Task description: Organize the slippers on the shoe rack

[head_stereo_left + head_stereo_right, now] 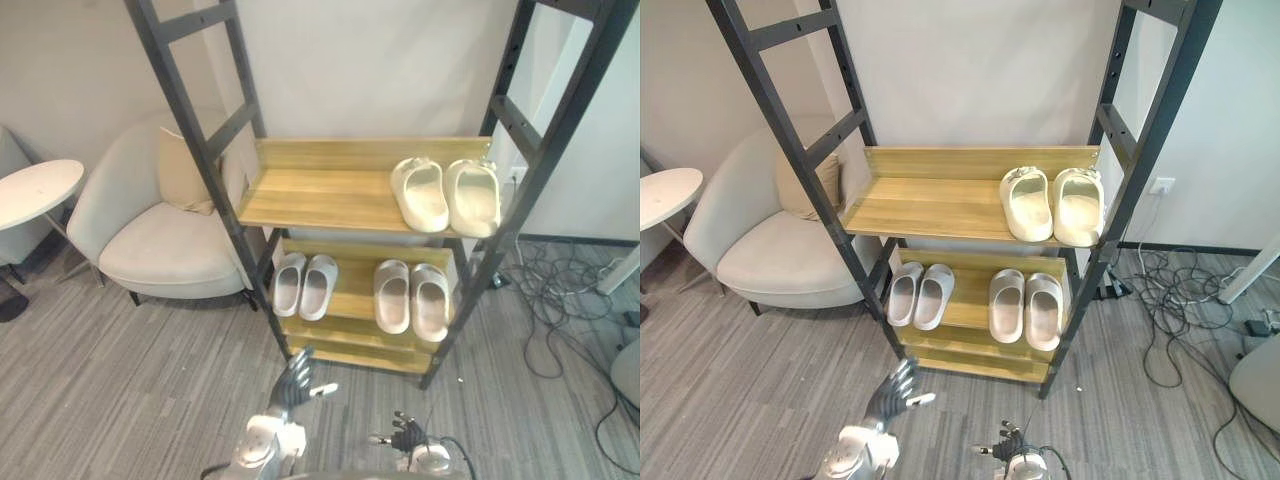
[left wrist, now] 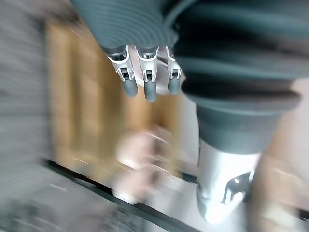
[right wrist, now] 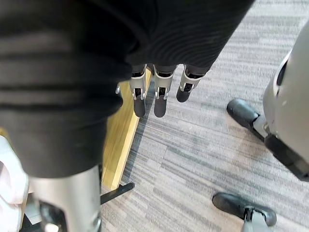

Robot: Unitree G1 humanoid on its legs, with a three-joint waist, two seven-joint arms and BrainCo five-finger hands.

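blurred slipper (image 2: pixel 145 157) and shoe rack (image 2: pixel 72 96), left wrist view

So the left hand (image 1: pixel 295 381) was up just in front of the shoe rack (image 1: pixel 320 192), near its bottom shelf, fingers straight and fanned, thumb stuck out sideways, holding nothing. The right hand (image 1: pixel 408 435) sat further back from the rack, fingers loose, empty too.

The upper shelf (image 1: pixel 310 195) is bare on my left half; a slipper pair (image 1: pixel 421 195) fills its right. Slanted frame posts (image 1: pixel 198 145) flank the opening. An armchair (image 1: pixel 160 245) stands left, cables (image 1: pixel 556 300) right.
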